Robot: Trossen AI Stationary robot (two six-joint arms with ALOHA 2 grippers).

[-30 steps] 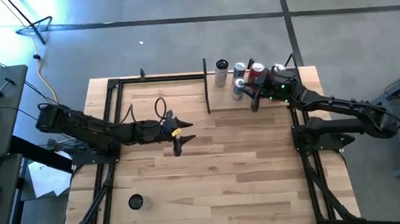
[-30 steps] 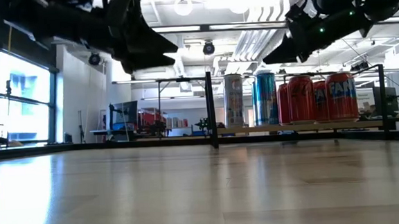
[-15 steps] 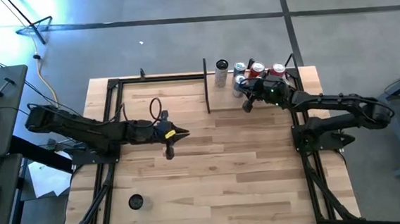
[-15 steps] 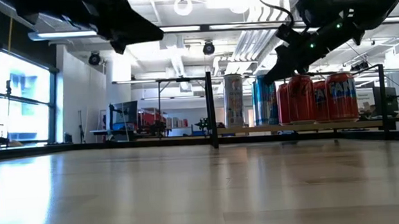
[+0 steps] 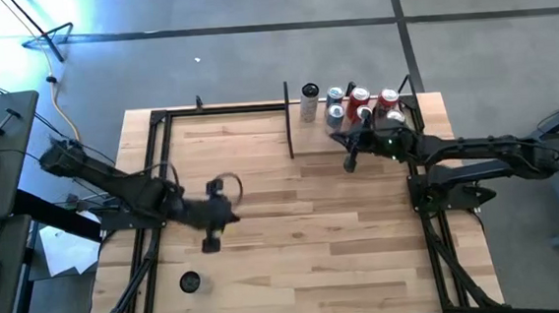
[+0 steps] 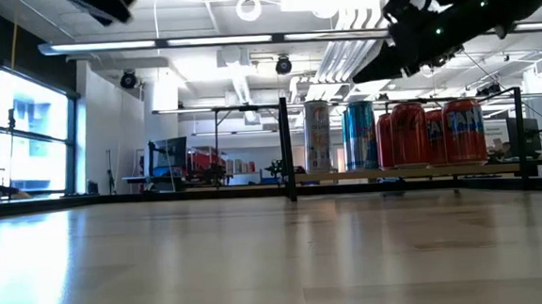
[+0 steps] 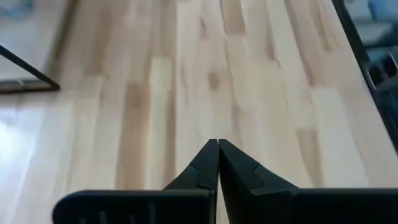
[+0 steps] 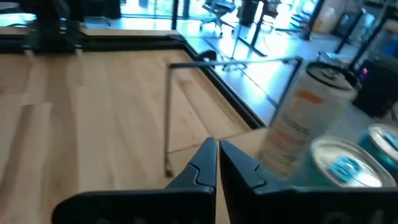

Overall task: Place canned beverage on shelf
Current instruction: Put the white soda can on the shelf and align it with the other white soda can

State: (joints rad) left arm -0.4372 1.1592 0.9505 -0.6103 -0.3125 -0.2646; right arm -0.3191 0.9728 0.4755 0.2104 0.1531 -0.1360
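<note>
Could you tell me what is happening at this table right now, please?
Nothing is being held at this moment. Several cans stand upright together on the small wooden shelf at the table's far right corner. The right end effector is shut and empty, just in front of the cans. The left end effector is also shut and empty, over bare tabletop on the left side. A pale can with a dark top stands near the front left.
</note>
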